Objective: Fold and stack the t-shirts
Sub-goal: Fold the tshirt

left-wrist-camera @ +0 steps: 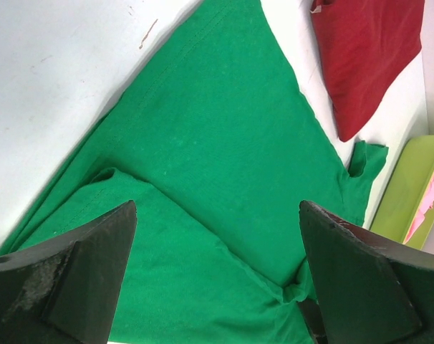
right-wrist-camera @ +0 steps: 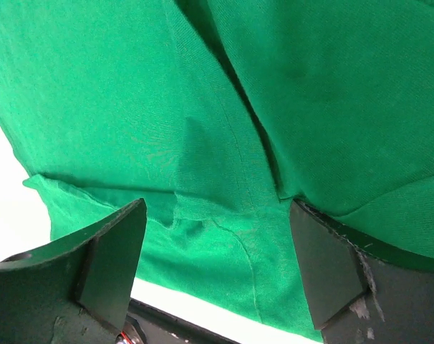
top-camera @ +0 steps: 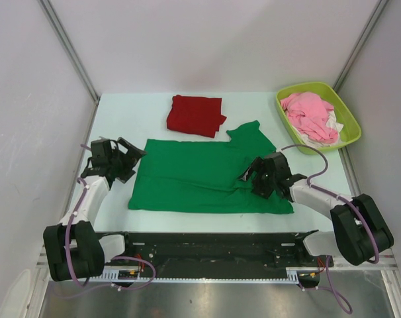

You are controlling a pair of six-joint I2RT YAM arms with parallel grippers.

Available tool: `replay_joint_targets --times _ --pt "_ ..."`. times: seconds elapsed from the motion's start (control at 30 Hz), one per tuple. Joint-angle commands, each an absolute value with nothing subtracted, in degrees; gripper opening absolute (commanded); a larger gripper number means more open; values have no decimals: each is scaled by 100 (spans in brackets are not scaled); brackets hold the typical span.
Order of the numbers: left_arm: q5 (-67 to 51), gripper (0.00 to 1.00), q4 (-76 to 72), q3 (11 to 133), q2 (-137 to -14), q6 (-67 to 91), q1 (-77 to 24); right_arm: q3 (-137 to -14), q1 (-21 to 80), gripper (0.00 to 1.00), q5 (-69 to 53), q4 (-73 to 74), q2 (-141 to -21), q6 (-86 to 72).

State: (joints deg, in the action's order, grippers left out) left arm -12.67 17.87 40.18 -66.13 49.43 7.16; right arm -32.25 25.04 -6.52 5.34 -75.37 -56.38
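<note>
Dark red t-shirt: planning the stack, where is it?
In the top view, the folded dark red t-shirt lies far centre, just beyond the green t-shirt and left of the lime basket.

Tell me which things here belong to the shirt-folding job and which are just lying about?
For the job: green t-shirt, spread flat; dark red t-shirt, already folded.
Lying about: lime basket, pink garment and white cloth inside it.

Bright, even lighting is recorded in all views. Shadows are kept faint and soft. Wrist-view fingers (left-wrist-camera: 66,287) are rendered dark and slightly soft.
</note>
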Motion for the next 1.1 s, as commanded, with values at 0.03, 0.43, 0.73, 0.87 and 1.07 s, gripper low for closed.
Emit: replay_joint_targets --times 0.03,0.43,0.73,0.87,1.07 --pt "-1345 100 1635 4078 -6688 4764 703 -3225 2514 80 -572 185 -7576 -5766" --pt "-1406 100 1591 4069 -6873 4702 703 -3243 2329 41 -404 53 -7742 -5722" --pt "-1398 100 1608 4061 -6899 4650 712 -3568 2364 0 -369 -317 -8173 -5643" --pt "-1389 100 1626 4069 -6891 4606 721 -3884 2504 0 -352 -386 -8463 -5607" --pt "-1380 100 1696 4131 -6891 4544 765 -4201 2628 0 -571 -860 -8806 -5651"
